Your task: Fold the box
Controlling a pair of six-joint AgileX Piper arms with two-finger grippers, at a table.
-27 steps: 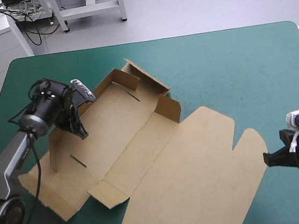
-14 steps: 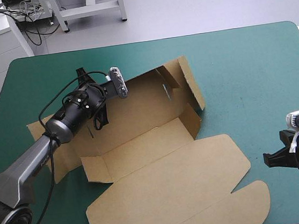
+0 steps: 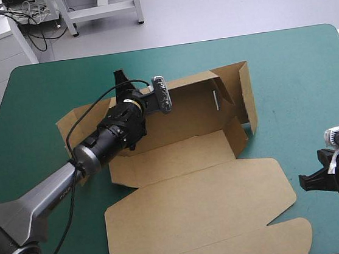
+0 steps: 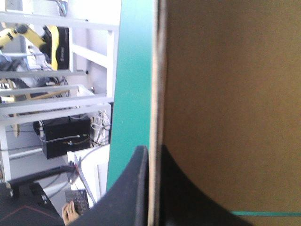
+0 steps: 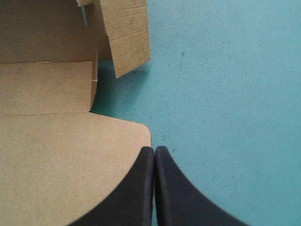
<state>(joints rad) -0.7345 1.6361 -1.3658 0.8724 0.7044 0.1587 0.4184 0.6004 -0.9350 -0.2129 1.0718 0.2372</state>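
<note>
On the teal-green table (image 3: 285,65) the brown box (image 3: 179,156) lies half formed, the left gripper (image 4: 151,157) pinching its raised far wall (image 3: 186,110) while the right gripper (image 5: 154,153), pressed together and empty, hangs beside the flat lid (image 3: 203,209); next, probably, that wall needs folding over and tucking in.

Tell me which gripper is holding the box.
The left gripper: it pinches a raised wall of the box. The right gripper, off to the side, is shut on nothing.
</note>
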